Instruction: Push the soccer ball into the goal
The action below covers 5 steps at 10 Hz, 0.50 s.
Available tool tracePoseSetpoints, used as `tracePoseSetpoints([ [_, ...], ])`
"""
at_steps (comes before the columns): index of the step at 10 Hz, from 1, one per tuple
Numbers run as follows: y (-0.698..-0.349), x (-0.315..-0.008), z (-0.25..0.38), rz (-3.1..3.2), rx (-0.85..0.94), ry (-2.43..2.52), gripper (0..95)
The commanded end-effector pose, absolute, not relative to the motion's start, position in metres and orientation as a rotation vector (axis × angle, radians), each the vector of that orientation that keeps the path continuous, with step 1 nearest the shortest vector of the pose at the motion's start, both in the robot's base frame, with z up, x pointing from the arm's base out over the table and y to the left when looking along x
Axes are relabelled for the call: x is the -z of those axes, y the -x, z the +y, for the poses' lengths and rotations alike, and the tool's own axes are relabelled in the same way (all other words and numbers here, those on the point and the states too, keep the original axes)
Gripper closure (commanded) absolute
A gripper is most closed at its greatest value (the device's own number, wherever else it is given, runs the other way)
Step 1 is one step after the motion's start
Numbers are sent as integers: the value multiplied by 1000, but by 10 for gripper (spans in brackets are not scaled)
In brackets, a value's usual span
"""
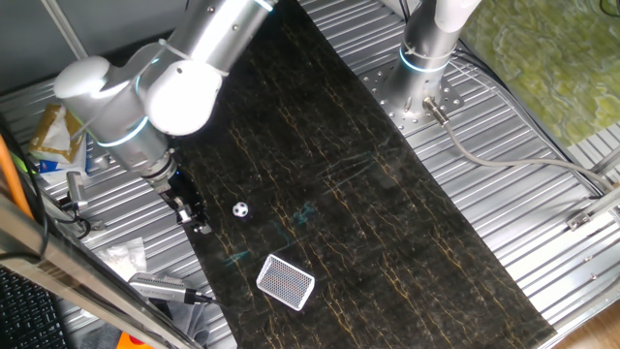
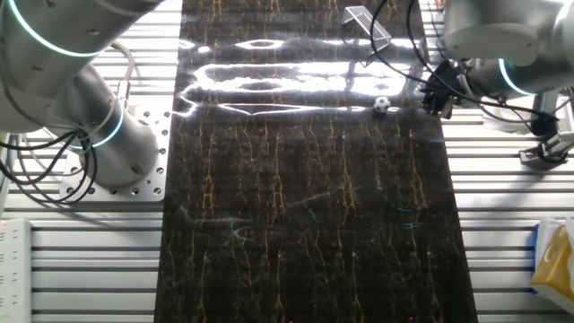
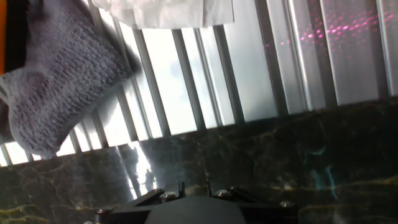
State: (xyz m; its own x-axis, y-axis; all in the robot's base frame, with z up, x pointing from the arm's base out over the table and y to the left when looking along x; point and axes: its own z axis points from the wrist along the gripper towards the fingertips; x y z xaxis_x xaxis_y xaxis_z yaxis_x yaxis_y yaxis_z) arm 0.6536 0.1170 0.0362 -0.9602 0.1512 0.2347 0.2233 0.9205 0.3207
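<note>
The soccer ball (image 1: 240, 208), tiny and white with black patches, lies on the dark marbled mat (image 1: 368, 194). It also shows in the other fixed view (image 2: 381, 105). The goal (image 1: 286, 281), a flat white frame with dark netting, lies on the mat nearer the front, apart from the ball; it shows at the top of the other fixed view (image 2: 369, 27). My gripper (image 1: 200, 222) hangs low at the mat's left edge, a short way left of the ball, with its fingers slightly apart and nothing in them. It shows beside the ball in the other fixed view (image 2: 437, 95). The hand view shows neither ball nor goal.
A second arm's base (image 1: 426, 58) stands on the slatted metal table behind the mat. A snack bag (image 1: 53, 131) and a metal cylinder (image 1: 160, 288) lie left of the mat. A grey knitted cloth (image 3: 56, 81) and white paper (image 3: 168, 12) lie just beyond the mat's edge.
</note>
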Motion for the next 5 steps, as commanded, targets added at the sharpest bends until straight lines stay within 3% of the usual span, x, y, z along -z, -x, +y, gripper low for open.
tracePoseSetpoints([
  [1,-650,-37,114,-2879,516,289,760],
  [4,-645,-41,107,-2890,516,270,760],
  [5,-645,-41,107,-2941,427,195,760],
])
